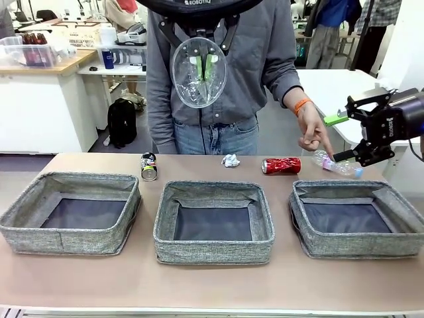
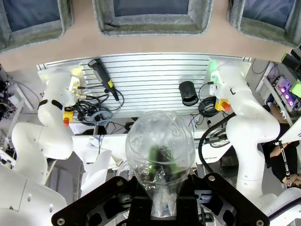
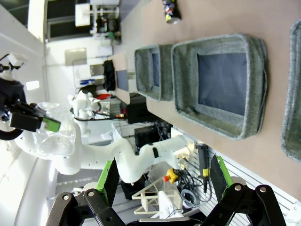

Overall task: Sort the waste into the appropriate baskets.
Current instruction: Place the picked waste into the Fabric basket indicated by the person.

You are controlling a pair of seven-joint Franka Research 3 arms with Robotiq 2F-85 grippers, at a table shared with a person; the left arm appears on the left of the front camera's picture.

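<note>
1. Left gripper is clamped on a clear cup, held high over the middle: mid-carry, I'd say.
2. Next up: lower it into a basket and release.
3. Right gripper hangs wide open, far right, beside a bottle.

Glossy clear plastic bottle, matt grey woven-fabric baskets, smooth tan tabletop.

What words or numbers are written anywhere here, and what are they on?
"ROBOTIQ": on the black body of the left gripper, which holds a clear plastic cup.
White print on the right gripper: "ROBOTIQ".
Print on the red drink can and the dark drink can: too small to read.
</note>
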